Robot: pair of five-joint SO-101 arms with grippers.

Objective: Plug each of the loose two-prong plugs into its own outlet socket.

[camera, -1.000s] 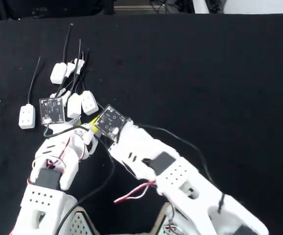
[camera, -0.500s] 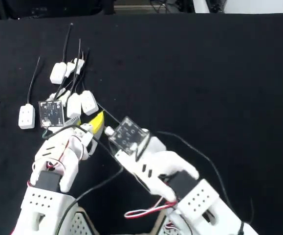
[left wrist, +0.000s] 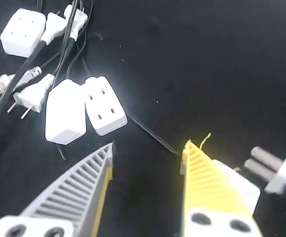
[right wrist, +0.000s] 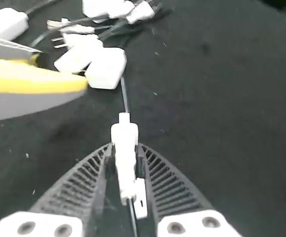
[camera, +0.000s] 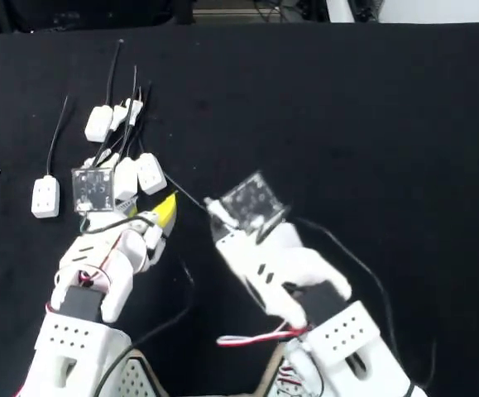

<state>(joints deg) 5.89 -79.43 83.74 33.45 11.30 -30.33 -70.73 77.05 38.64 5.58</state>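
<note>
A white two-prong plug (right wrist: pixel 124 148) on a thin black cable sits between the fingers of my right gripper (right wrist: pixel 125 148), which is shut on it. In the high view that plug (camera: pixel 208 205) pokes out of the right gripper (camera: pixel 214 215) near the table's middle. My left gripper (left wrist: pixel 148 147) stands open just to its left, with nothing between its grey and yellow fingers (left wrist: pixel 209 177). Just beyond it lie a white outlet socket (left wrist: pixel 105 105) with its slots up, a plain white block (left wrist: pixel 65 112) and a loose plug (left wrist: pixel 29 97) with bare prongs.
More white sockets and plugs with black cables lie in a tangle at the back left (camera: pixel 111 120). One socket (camera: pixel 45 197) lies alone further left. The black table (camera: pixel 371 124) stretches to the right and back.
My right gripper has drawn back and to the right with the plug, away from the left gripper's side. The left arm has barely shifted.
</note>
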